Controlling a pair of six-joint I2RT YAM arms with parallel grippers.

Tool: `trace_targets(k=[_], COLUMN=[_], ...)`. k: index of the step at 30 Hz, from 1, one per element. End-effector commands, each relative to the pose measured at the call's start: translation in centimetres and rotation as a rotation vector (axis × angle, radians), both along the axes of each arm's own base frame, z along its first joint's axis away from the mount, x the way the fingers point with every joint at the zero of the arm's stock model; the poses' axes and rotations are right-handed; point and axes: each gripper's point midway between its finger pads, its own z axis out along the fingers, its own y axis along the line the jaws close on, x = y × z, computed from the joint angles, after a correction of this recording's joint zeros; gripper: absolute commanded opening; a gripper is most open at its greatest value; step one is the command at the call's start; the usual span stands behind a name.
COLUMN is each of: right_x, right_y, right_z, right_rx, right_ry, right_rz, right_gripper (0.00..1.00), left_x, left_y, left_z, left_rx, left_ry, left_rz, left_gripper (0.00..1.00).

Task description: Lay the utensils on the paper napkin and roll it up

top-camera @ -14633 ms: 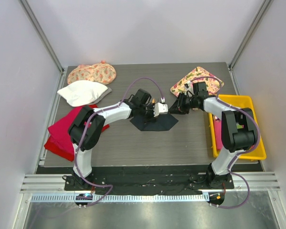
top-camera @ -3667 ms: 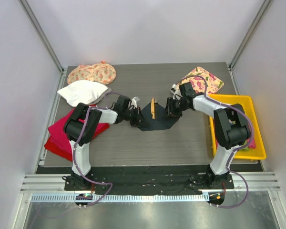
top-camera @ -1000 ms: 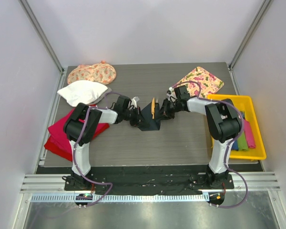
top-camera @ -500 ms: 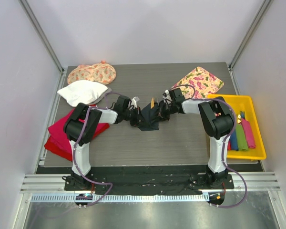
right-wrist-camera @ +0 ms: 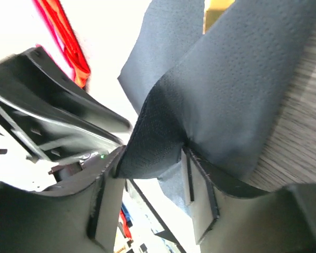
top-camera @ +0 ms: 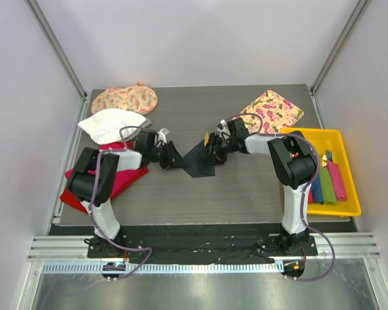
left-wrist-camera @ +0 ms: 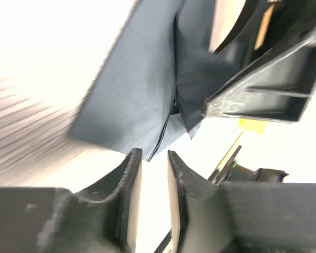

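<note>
The dark paper napkin (top-camera: 197, 161) lies mid-table, folded over itself into a rough triangle. An orange tip of the utensils (top-camera: 206, 137) pokes out at its far edge; the rest is hidden under the fold. My right gripper (top-camera: 213, 150) sits at the napkin's right side. In the right wrist view it (right-wrist-camera: 152, 158) is open, and a fold of napkin (right-wrist-camera: 226, 79) droops between the fingers. My left gripper (top-camera: 173, 159) is just left of the napkin. In the left wrist view it (left-wrist-camera: 152, 154) is slightly open and empty, with the napkin (left-wrist-camera: 142, 89) ahead.
A yellow bin (top-camera: 339, 208) with coloured rolls stands at the right edge. A floral cloth (top-camera: 271, 110) lies behind the right arm. Another floral cloth (top-camera: 124, 99), a white cloth (top-camera: 111, 124) and a red cloth (top-camera: 126, 177) lie on the left.
The right gripper folded the napkin's right side leftward over the utensils, then opened. The left gripper let go of the napkin's left corner and drew back to the left.
</note>
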Motion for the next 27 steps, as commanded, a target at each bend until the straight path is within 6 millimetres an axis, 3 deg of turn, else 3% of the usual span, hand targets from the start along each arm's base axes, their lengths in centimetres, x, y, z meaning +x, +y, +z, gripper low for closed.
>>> trace_targets(k=[1,3,9,12,14,18,27], right_x=[-0.4,-0.6,-0.6,-0.6,-0.6,-0.7,-0.7], right_y=[-0.8,-0.8,-0.6,-0.5,-0.6,-0.6,-0.5], right_z=[-1.9,-1.8,-1.5,-1.6,-1.7,-2.0,-2.1], right_rx=[-0.070,-0.062,-0.048,-0.044,-0.047,-0.052,-0.050], right_ry=[0.034,0.041,0.039,0.042,0.042,0.046,0.049], right_rz=[-0.024,-0.026,-0.033,-0.031,-0.031,-0.026,-0.022], right_gripper=[0.58,0.67,0.69,0.66,0.57,0.56,0.61], left_x=[1.7,2.1,5.0,6.1,7.0,7.9,6.1], left_y=[1.9,1.6,0.9,0.3,-0.1,-1.1,-4.7], left_z=[4.8,5.8,7.5,7.4,7.9,7.1,4.4], left_rx=[-0.063,-0.092,-0.155,-0.130,-0.136,-0.113,-0.025], left_ry=[-0.137,-0.134,-0.146,-0.146,-0.162,-0.152,-0.089], left_rz=[0.048,0.070,0.158,0.154,0.157,0.133,0.003], left_gripper=[0.32,0.36,0.42,0.42,0.40,0.36,0.31])
